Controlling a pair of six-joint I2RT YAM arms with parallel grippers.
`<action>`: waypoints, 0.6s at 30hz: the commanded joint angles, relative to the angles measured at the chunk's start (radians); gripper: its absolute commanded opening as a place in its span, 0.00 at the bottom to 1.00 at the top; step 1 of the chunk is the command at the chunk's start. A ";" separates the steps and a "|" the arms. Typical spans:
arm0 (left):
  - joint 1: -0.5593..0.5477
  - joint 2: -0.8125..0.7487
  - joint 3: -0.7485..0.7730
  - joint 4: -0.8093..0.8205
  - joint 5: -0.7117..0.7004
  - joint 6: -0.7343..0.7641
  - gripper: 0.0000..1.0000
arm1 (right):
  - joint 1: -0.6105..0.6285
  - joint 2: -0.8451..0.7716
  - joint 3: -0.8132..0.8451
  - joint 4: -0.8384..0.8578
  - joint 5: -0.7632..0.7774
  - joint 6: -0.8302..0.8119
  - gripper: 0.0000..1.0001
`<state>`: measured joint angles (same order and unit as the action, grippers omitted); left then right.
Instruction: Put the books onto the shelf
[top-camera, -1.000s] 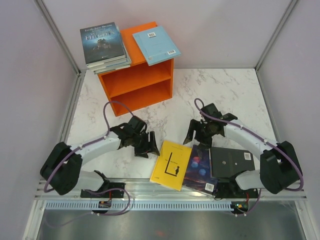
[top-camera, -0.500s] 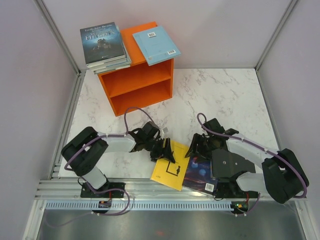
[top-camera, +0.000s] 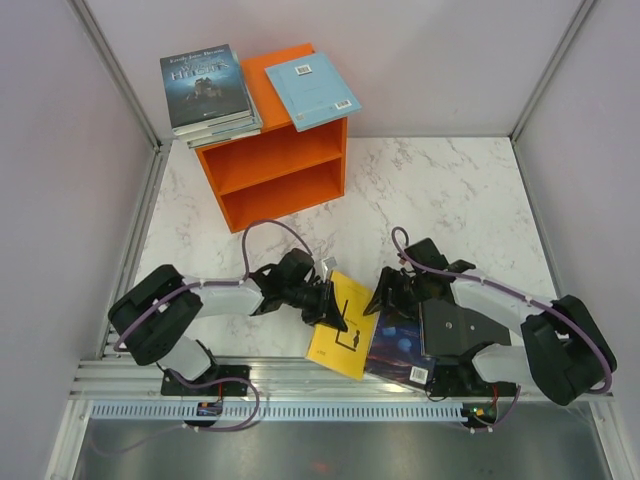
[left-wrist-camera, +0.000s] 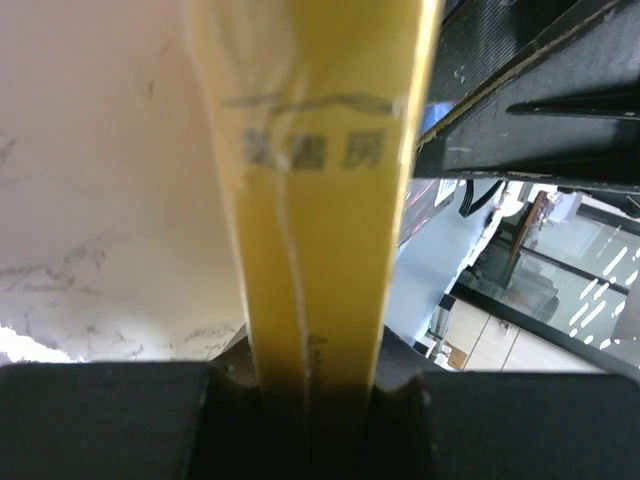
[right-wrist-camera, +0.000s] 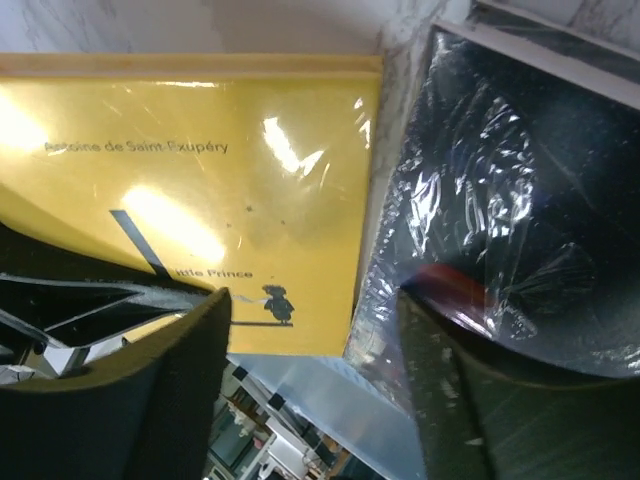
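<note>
A yellow book (top-camera: 348, 328) lies near the table's front edge, and my left gripper (top-camera: 331, 309) is shut on its left edge. In the left wrist view its yellow spine (left-wrist-camera: 320, 200) runs up from between the closed jaws of the left gripper (left-wrist-camera: 318, 385). My right gripper (top-camera: 385, 296) stands open just right of it, over the seam between the yellow book (right-wrist-camera: 200, 180) and a dark blue book (top-camera: 400, 345). A black book (top-camera: 455, 325) lies beside that. The orange shelf (top-camera: 275, 165) stands at the back left with both compartments bare.
A stack of dark-covered books (top-camera: 207, 90) and a light blue book (top-camera: 313, 90) rest on the shelf's top. Grey walls close in the marble table (top-camera: 450, 190) on three sides. A metal rail (top-camera: 330, 385) runs along the front edge.
My left gripper has swung right to the yellow book and shut on its left edge. The right gripper has come down lower over the books and narrowed a little.
</note>
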<state>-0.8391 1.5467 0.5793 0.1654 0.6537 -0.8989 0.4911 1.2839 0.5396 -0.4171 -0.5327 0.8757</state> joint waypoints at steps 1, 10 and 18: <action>0.005 -0.082 0.000 -0.199 -0.121 0.020 0.02 | 0.001 -0.018 0.038 -0.083 0.183 -0.076 0.75; 0.162 -0.450 0.011 -0.271 -0.114 -0.115 0.02 | 0.003 -0.098 0.252 0.021 0.022 -0.011 0.98; 0.227 -0.574 0.002 0.024 -0.094 -0.374 0.02 | 0.001 -0.135 0.174 0.198 -0.067 0.129 0.98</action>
<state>-0.6235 1.0313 0.5579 -0.0288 0.5289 -1.1187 0.4934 1.1809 0.7277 -0.3138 -0.5495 0.9348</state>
